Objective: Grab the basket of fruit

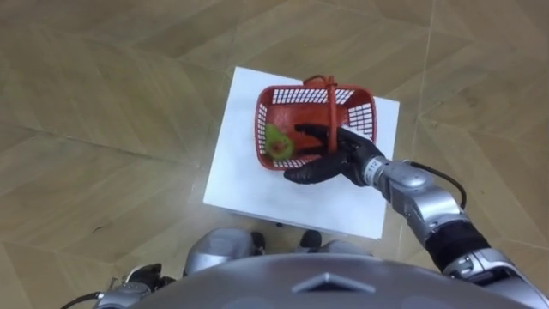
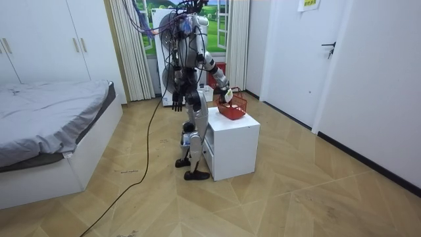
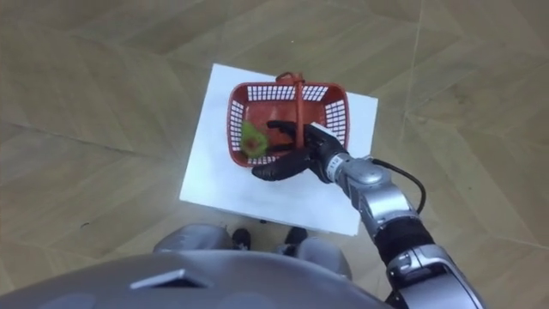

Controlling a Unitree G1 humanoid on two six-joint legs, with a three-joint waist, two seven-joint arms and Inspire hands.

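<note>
A red mesh fruit basket [image 1: 361, 112] stands on a small white cabinet [image 1: 247, 182]; a green fruit [image 1: 278, 143] lies at its left end. The basket's red handle [image 1: 329, 103] arches over the middle, running away from me. My right hand [image 1: 336, 161] is over the near rim at the handle's near end, fingers stretched left and thumb spread on the side nearer me, not closed on anything. In the room view I stand right at the cabinet, with the right hand [image 2: 227, 96] at the basket [image 2: 232, 109]. The left hand [image 2: 177, 103] hangs at my side with relaxed fingers.
Wooden floor surrounds the cabinet [image 2: 231, 143] on all sides. A bed [image 2: 49, 125] lies at the room view's left, with wardrobes and curtains behind me. A white wall and door stand at the room view's right.
</note>
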